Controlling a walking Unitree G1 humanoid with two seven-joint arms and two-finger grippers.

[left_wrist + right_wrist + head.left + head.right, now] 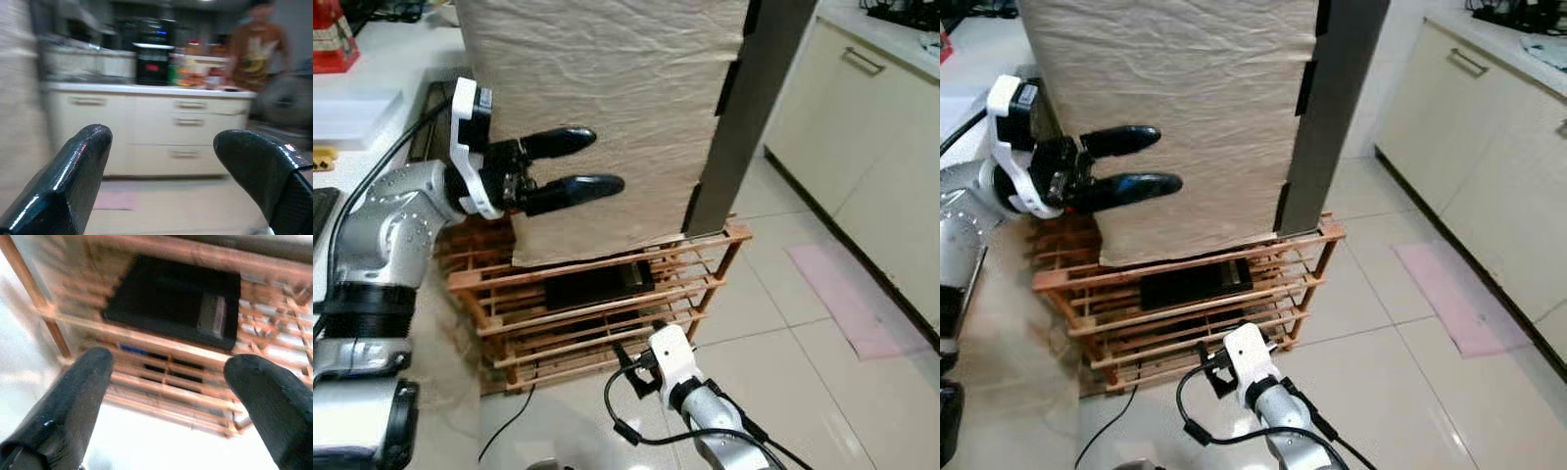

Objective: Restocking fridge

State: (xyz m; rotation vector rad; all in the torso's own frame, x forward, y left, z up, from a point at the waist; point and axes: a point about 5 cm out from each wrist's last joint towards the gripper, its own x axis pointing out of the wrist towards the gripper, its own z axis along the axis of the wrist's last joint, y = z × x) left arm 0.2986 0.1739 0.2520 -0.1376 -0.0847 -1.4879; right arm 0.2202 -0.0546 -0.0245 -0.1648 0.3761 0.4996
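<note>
**My robot's arms and grippers as they looked**

My left arm [386, 220] was rounded silver metal dotted with small dark screws, with a ribbed black band lower down and another silver segment below it. A black cable ran along its outer side. At the wrist sat a white bracket carrying a small black-faced camera block. The left gripper [592, 162] had a dark, exposed mechanism at its base and two long, glossy black fingers [73, 171] with rounded tips and a faint woven texture. My right arm [724, 431] was silver too, ending in a white wrist block [671, 354], with looping black cables and connectors beside it. The right gripper's fingers [73, 396] were black and blunt-tipped.
</note>
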